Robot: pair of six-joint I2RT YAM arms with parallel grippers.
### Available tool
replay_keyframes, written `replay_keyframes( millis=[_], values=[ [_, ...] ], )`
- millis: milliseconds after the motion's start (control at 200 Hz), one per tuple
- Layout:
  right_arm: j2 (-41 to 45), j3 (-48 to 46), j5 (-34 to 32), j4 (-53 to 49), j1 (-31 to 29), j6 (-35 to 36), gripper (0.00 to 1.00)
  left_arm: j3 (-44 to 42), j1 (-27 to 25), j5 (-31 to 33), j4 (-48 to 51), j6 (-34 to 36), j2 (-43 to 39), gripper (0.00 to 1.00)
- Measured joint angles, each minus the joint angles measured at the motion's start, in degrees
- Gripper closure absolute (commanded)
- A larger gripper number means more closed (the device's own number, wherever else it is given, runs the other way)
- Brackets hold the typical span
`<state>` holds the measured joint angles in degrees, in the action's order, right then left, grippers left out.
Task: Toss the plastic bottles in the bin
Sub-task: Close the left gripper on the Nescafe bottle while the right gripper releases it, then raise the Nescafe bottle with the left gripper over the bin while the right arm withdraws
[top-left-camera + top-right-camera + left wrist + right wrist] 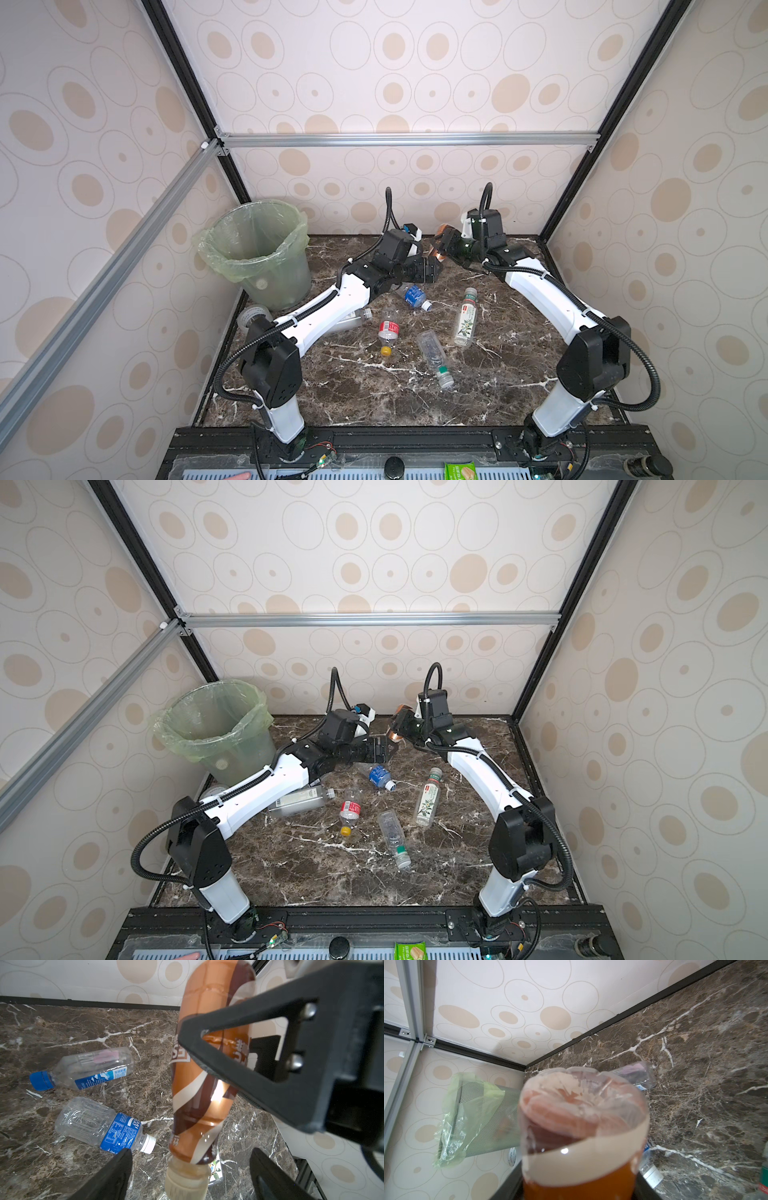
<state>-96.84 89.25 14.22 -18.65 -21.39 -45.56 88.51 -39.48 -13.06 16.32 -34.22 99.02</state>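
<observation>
Brown bottle [199, 1093], aloft well apart from the bin [232, 266], is clamped in the right fingers [239, 1073] while the left fingers [116, 1172] stand apart astride its neck; premature right release would likely drop it.

High stereo overviews; wrist close-ups on brown bottle [199, 1084]

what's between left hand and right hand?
The brown bottle, gripped by the right hand, cap end between the left hand's open fingers. Clearest in the left wrist view.
</observation>
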Motion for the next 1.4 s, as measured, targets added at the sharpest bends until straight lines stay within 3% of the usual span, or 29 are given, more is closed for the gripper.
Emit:
replay_keyframes(
  millis=[215,475,695,1280,1400],
  values=[
    [0.44,0.09,0.63,0.55,-1.03,-0.15,0.44,-1.05,0.0,-0.96,-0.55,-0.74,0.0,0.29],
    [0.44,0.2,1.05,1.09,-2.73,-0.42,0.44,-3.1,0.02,-1.2,-1.7,-1.44,0.0,0.55],
    [0.46,0.2,1.44,1.01,-3.04,-0.44,0.38,-4.5,0.04,-1.2,-3.02,-1.81,-0.79,0.68],
    [3.28,0.22,-0.2,0.52,-3.26,1.53,0.22,-8.94,1.18,-0.26,-3.82,-2.21,-2.95,0.71],
    [3.3,0.85,-0.87,-0.33,-3.26,2.43,0.14,-10.21,2.27,-0.13,-3.34,-2.21,-3.96,0.71]
  ],
)
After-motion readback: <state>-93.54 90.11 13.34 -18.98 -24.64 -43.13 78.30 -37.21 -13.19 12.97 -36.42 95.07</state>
